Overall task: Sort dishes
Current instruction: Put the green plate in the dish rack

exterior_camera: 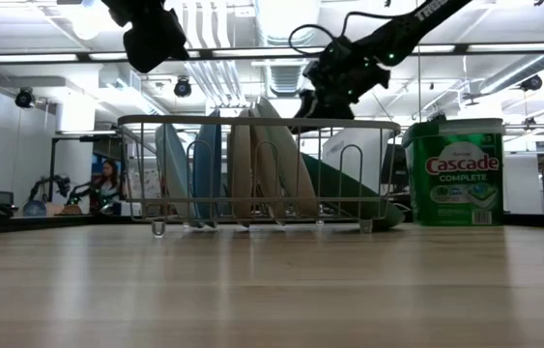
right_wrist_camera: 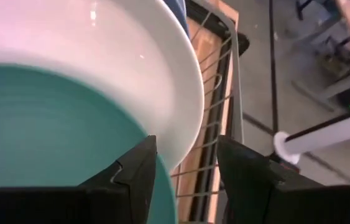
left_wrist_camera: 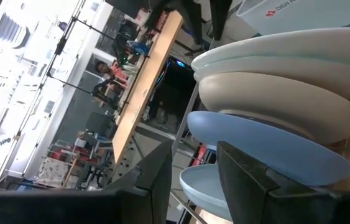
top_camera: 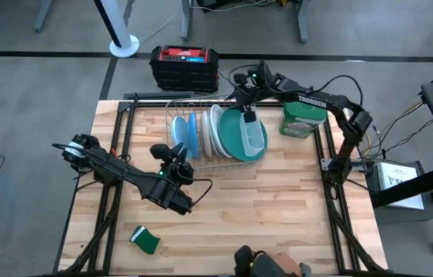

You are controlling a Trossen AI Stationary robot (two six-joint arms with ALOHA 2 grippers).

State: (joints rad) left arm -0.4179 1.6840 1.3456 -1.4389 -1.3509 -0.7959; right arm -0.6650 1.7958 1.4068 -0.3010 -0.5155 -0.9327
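I read "Cascade COMPLETE" on the green-lidded tub [exterior_camera: 452,174] at the far right of the surface [top_camera: 278,208], just right of the wire dish rack [exterior_camera: 252,124]. "TROSSEN" is printed on the right arm's link, and part of a red-lettered label shows on a white box in the left wrist view, too cut off to read.

The plates stand on edge in the rack: light blue plates [top_camera: 185,137] on the left, cream plates [top_camera: 214,132] in the middle, and the teal-backed plate [top_camera: 239,135] leaning on the right. The right end effector [top_camera: 248,115] hovers over the teal-backed plate's top rim, jaws apart on either side of the rim with no grip that I can see. The left end effector [top_camera: 176,154] sits just beside the blue plates, jaws parted and holding nothing.

A green sponge [top_camera: 146,240] lies at the near left. The rack wires leave the plates' lower edges visible in the low view.
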